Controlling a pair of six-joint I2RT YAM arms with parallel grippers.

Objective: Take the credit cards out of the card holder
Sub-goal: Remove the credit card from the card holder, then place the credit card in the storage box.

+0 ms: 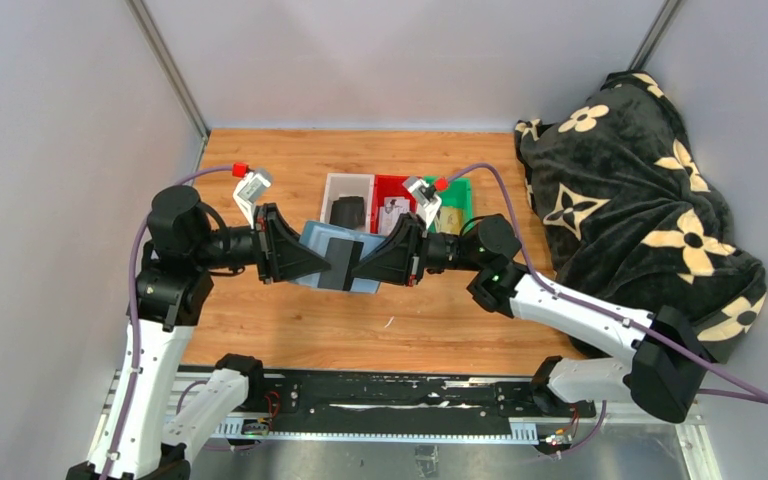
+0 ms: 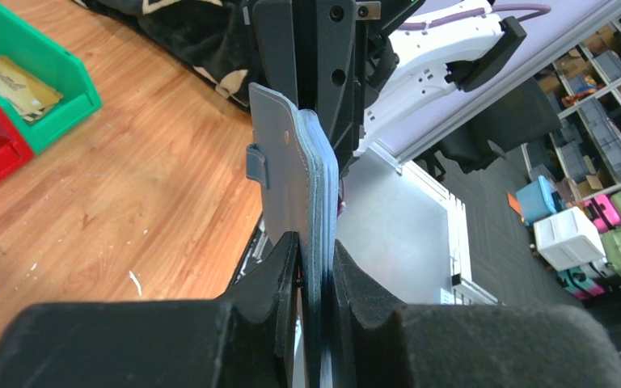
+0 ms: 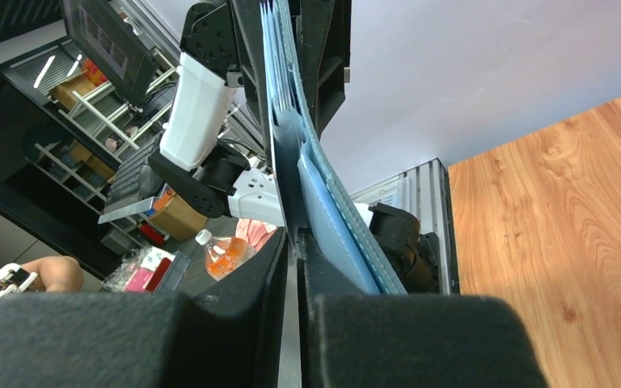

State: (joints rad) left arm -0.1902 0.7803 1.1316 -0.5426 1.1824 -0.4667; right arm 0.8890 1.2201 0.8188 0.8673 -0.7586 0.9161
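The slate-blue card holder point(image 1: 312, 238) is held in the air between my two grippers, above the wooden table point(image 1: 290, 330). My left gripper point(image 1: 326, 262) is shut on the holder's edge. In the left wrist view the holder point(image 2: 295, 174) stands edge-on between the left gripper's point(image 2: 315, 240) jaws. My right gripper point(image 1: 362, 267) meets it from the right and is shut on one of its covers point(image 1: 343, 264). In the right wrist view this cover runs into the right gripper's point(image 3: 292, 236) jaws, with the holder's lighter blue flap point(image 3: 327, 214) just to its right.
A white bin point(image 1: 345, 185), a red bin point(image 1: 392, 187) and a green bin point(image 1: 457, 200) stand in a row behind the grippers. A black flowered blanket point(image 1: 640, 200) lies heaped at the right. Grey walls enclose the table on three sides.
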